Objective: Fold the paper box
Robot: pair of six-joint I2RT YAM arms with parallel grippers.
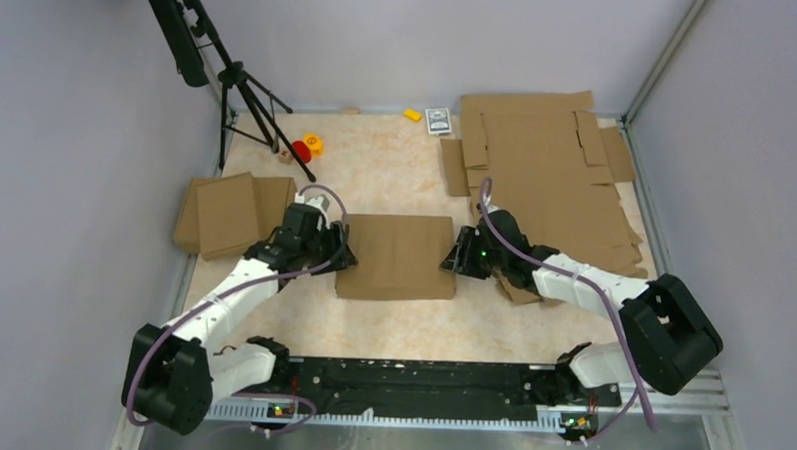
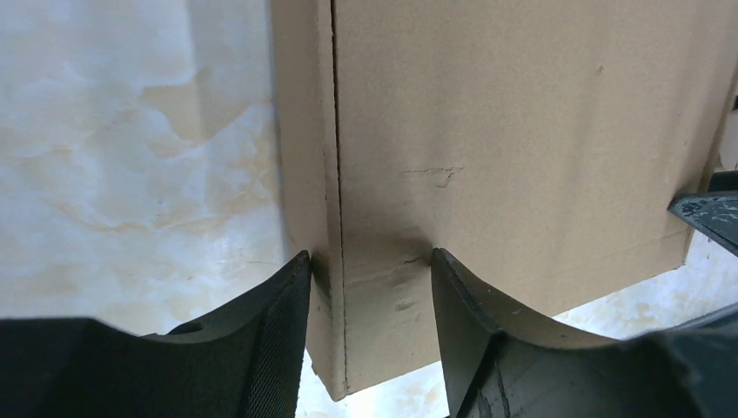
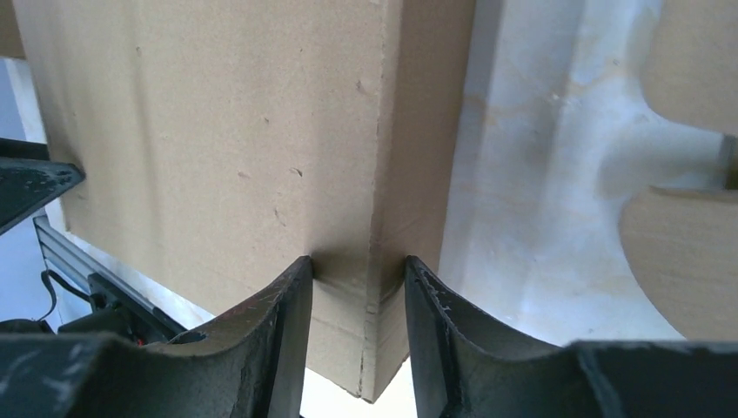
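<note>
Plain brown corrugated box [image 1: 395, 255], shallow and rectangular with creased edges, sits mid-counter [image 1: 376, 174] on a marbled beige top. Left tool [image 1: 346, 251] is about half closed and pinching the box's left side wall, one finger on each face. Right tool [image 1: 451, 259] grips the right wall the same way. Slotted cardboard sheets [image 1: 547, 160] lie back right.

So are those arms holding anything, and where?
Yes, the paper box. The left fingers pinch its folded left side edge, and the right fingers pinch its folded right side edge.
</note>
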